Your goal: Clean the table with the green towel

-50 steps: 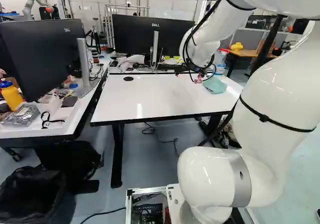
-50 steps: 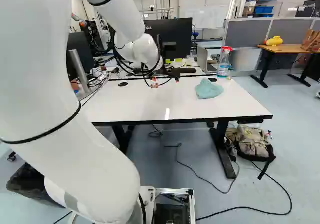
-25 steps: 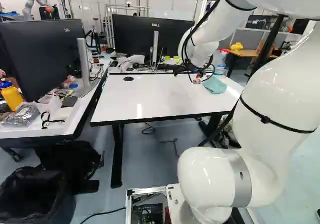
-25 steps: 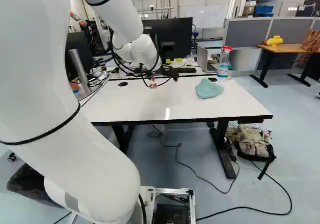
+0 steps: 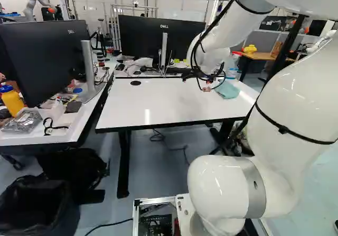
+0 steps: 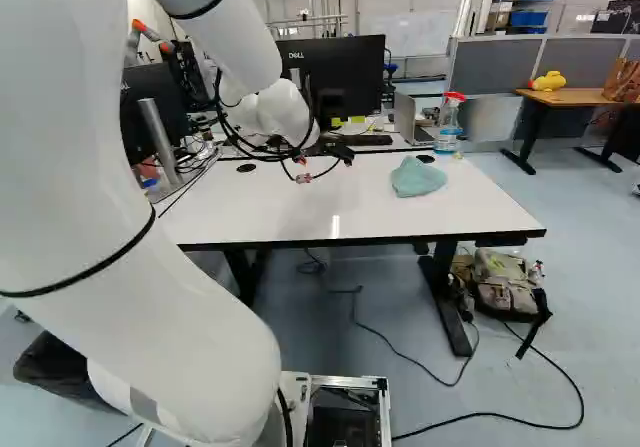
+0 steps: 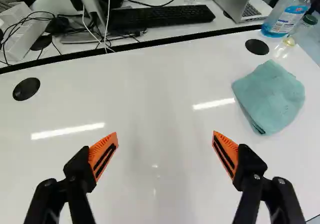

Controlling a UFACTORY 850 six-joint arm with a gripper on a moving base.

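One black gripper [image 6: 325, 161], two orange-padded fingers wide apart, hovered over one white table [image 7: 150, 93] bearing one pale-green cloth towel [image 7: 270, 98] and two round black discs [image 7: 26, 88].

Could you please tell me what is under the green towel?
Under the towel is the white tabletop; anything else its folds might cover cannot be seen.

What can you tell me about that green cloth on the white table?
The cloth is pale blue-green and looks soft, like a towel. It lies loosely folded in a low, uneven heap, with layered edges along one side. It rests on the white table, near the spray bottle and a round black disc. The open gripper isn't touching it.
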